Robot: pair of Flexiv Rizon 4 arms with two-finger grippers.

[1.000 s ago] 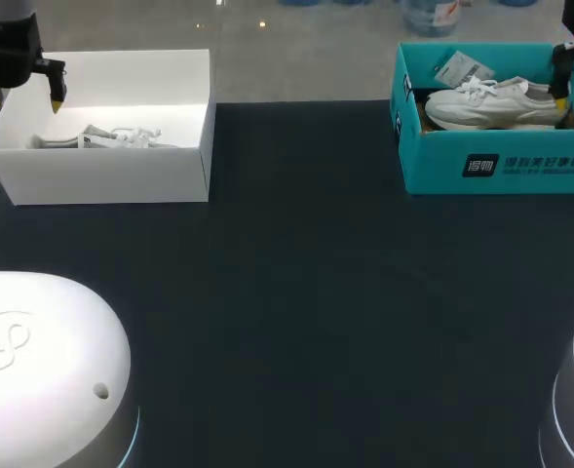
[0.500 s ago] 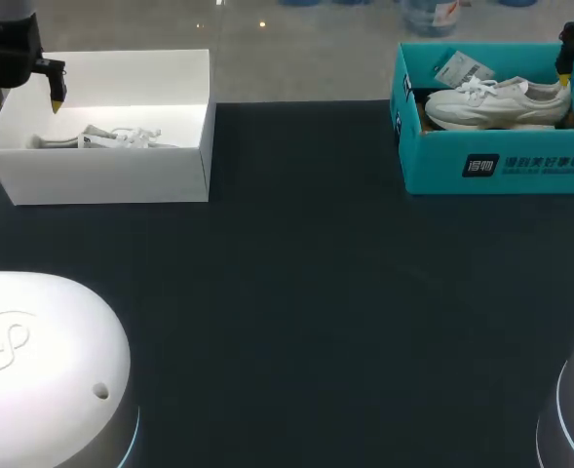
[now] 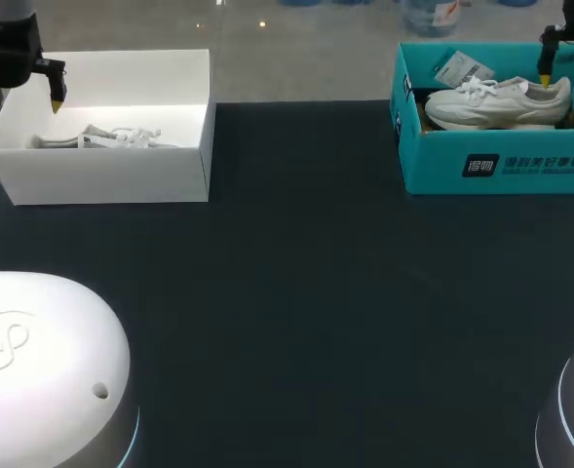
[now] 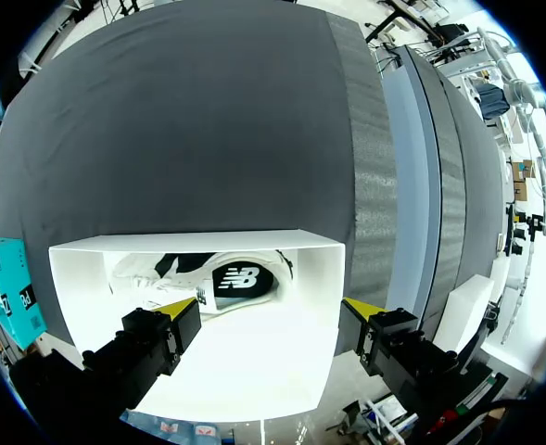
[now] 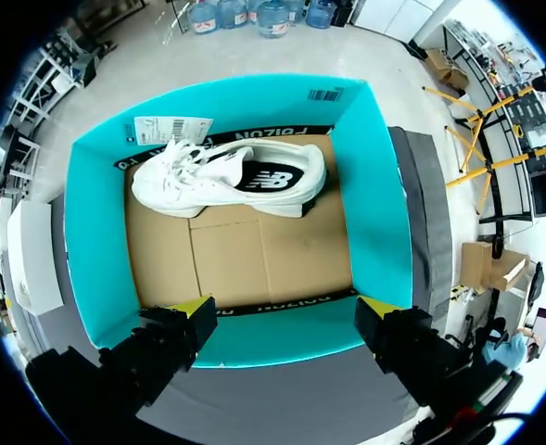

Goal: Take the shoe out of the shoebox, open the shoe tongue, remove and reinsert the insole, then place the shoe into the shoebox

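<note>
L gripper [image 4: 273,311] hangs over the back-left corner of a white box [image 3: 111,166], fingers spread wide w/ nothing between them. Inside lies a white sneaker [image 3: 106,137], long axis side to side, lace end toward the table's middle. Dark matte table [image 3: 296,292] runs btwn the two boxes, which stand well apart at its far edge. At right stands the teal shoebox [image 3: 501,166], lid off. The shoe [image 3: 496,100] sits upright on its sole along the box's back wall, long axis left-right, toe toward the table's middle, heel toward the right edge; a paper tag [image 5: 172,130] lies by the toe end. R gripper [image 5: 286,311] hovers above the box near the heel end, fingers spread, holding nothing.
</note>
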